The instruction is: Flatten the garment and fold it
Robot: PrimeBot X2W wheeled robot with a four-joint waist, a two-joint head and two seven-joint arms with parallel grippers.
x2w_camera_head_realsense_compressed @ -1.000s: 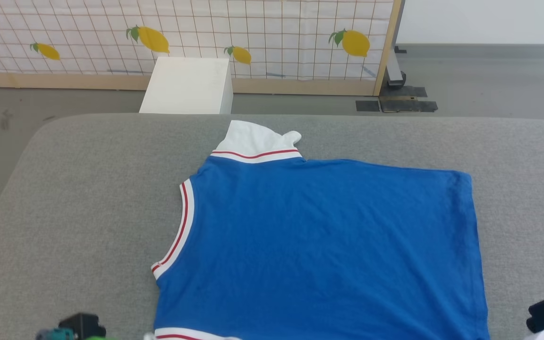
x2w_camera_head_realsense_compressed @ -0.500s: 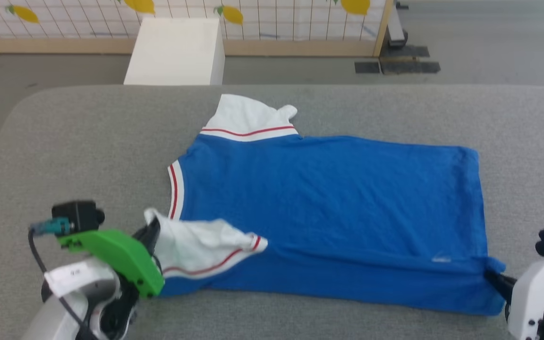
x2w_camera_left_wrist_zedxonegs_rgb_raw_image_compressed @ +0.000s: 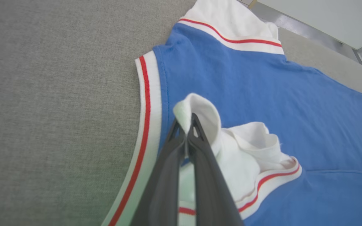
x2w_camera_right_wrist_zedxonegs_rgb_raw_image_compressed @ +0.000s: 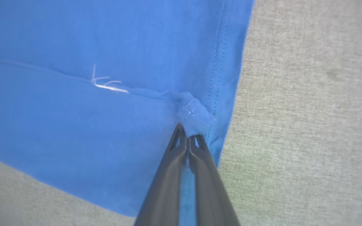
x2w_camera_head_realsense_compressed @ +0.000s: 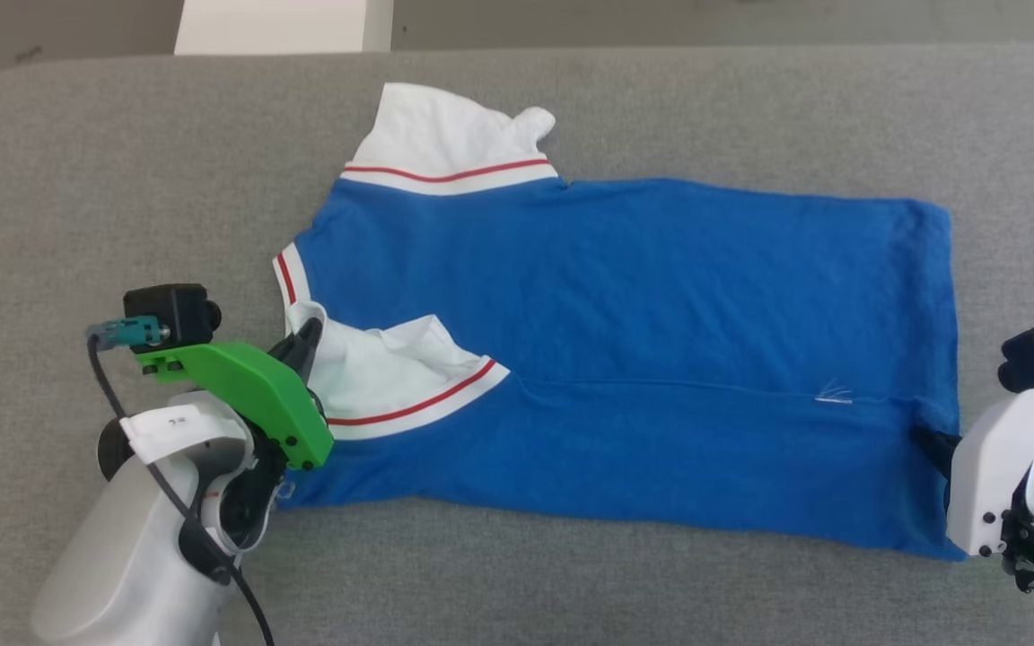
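Note:
The royal-blue garment lies on the grey padded surface, collar to the left and hem to the right, with its near long edge folded up over the body. A white red-striped sleeve sticks out at the far side. My left gripper is shut on the near white sleeve, pinching its tip above the blue body beside the collar trim. At the hem, my right gripper is shut on the garment's corner. The printed side is hidden.
The grey padded surface extends around the garment on all sides. A white box stands beyond its far edge at the upper left. A loose white thread lies on the fold line near the hem.
The camera has tilted down. Both grippers carried the near edge of the garment farther over the body, so the folded band is wider and the near sleeve lies higher on the blue cloth.

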